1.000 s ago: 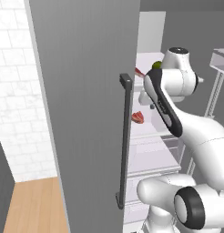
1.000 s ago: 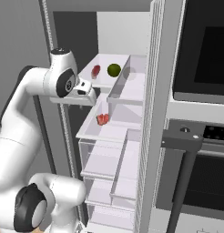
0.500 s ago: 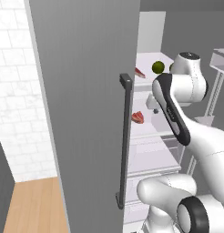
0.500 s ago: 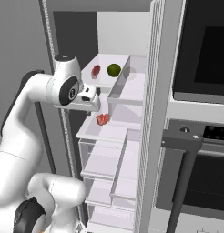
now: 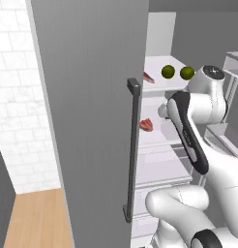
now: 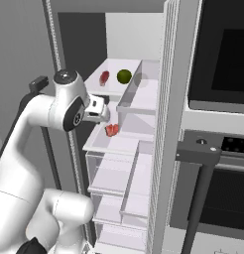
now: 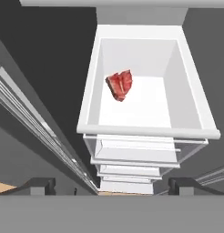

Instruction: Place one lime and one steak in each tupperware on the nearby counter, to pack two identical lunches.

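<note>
A: How far along are you with the two lunches?

B: By your pictures, barely started, as I judge it. No tupperware or bench appears anywhere; your arm is at the open fridge. One steak [image 7: 120, 85] lies in the white drawer [image 7: 132, 132] directly under your hand, toward ten o'clock of the drawer floor in the hand view. A second steak [image 6: 104, 77] sits on the shelf [image 6: 109, 89] above, with a lime [image 6: 124, 76] just beside it at three o'clock. From the left base view you can count two limes [image 5: 168, 71] up there.

A: And your fingers?

B: Your fingers [image 7: 112, 186] stand wide apart and carry nothing; the tips frame the drawer from above, well clear of the meat.

A: So what's left?

B: Everything, it seems: both steaks and both limes are in the fridge, none packed. The drawer holds that single steak and nothing else. The drawers below it look bare, though you can't see fully inside them.
</note>
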